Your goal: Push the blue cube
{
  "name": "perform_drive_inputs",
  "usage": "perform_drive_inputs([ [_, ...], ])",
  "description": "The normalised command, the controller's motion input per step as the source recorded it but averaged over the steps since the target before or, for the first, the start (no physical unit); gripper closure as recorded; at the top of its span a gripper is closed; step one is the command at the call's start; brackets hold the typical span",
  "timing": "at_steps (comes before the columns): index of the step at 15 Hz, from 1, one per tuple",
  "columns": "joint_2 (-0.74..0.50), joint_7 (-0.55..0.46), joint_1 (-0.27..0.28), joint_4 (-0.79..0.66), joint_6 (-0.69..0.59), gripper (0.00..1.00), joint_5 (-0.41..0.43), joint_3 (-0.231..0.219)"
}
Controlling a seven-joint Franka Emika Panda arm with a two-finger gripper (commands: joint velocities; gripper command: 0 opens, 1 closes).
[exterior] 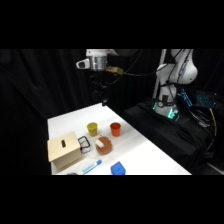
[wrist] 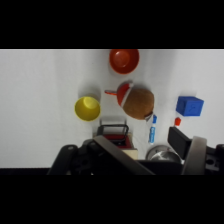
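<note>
Gripper point(exterior: 104, 95) hanging high above the table's point(exterior: 150, 155) far end, touching nothing; cannot tell how it is set. Blue cube point(exterior: 118, 168) sitting at the near edge, just beside the light-blue pen point(exterior: 92, 166). Yellow cup point(exterior: 92, 128) and red cup point(exterior: 115, 129) standing mid-table, wooden box point(exterior: 64, 149) lying to the left

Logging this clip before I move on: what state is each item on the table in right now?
Blue cube: resting on the table, untouched.
Yellow cup: upright, looks empty.
Red cup: upright, open side up.
Wooden box: closed, slot on top.
Tool: raised above the table, holding nothing.
</note>
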Motion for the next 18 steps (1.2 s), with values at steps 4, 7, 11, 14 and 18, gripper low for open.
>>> perform_drive_inputs([
  [4,0.03,0.0,-0.012,0.04,0.01,0.0,-0.008,0.018],
  [7,0.1,0.08,0.031,0.12,0.04,0.0,-0.079,0.065],
  [11,0.2,0.13,0.086,0.22,0.05,0.0,-0.12,0.105],
  [14,0.29,0.18,0.12,0.31,0.07,0.0,-0.17,0.108],
  [18,0.32,0.24,0.119,0.34,0.08,0.18,-0.2,0.068],
])
